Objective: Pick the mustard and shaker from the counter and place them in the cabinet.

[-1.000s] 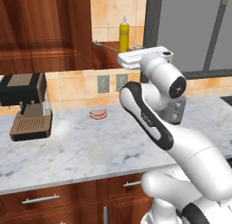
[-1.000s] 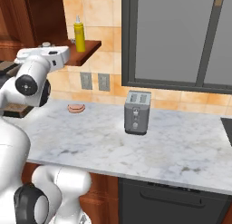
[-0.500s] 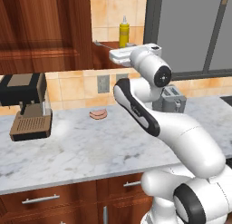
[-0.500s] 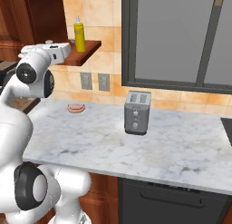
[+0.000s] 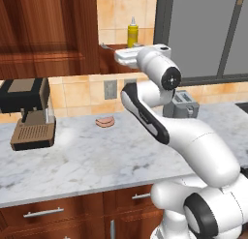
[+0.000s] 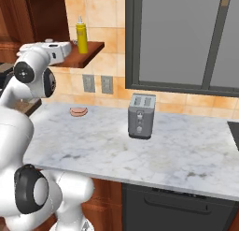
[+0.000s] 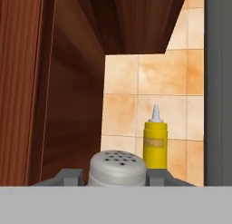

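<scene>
The mustard (image 5: 131,34) stands upright on the cabinet (image 5: 48,35) shelf, against the tan tiled wall, with its pale nozzle pointing up. In the right base view the mustard (image 6: 82,35) sits near the middle of the shelf (image 6: 86,55).

The gripper (image 7: 118,173) is raised to shelf height, on the near side of the mustard. Its two dark fingers are drawn in tight on the shaker (image 7: 118,168), one on either flank of the grey body. The shaker is upright, its perforated silvery top facing up, and it lies in front of the mustard (image 7: 155,145) and slightly toward the cabinet's inner side wall. Whether the shaker base touches the shelf cannot be told.

The counter (image 5: 97,160) lies below the mustard. On it, relative to the mustard:
- a pink flat food piece (image 5: 104,122) directly below, near the wall outlets
- a toaster (image 6: 141,116) below and toward the window side
- a coffee machine (image 5: 29,112) below, under the closed cabinet door
</scene>
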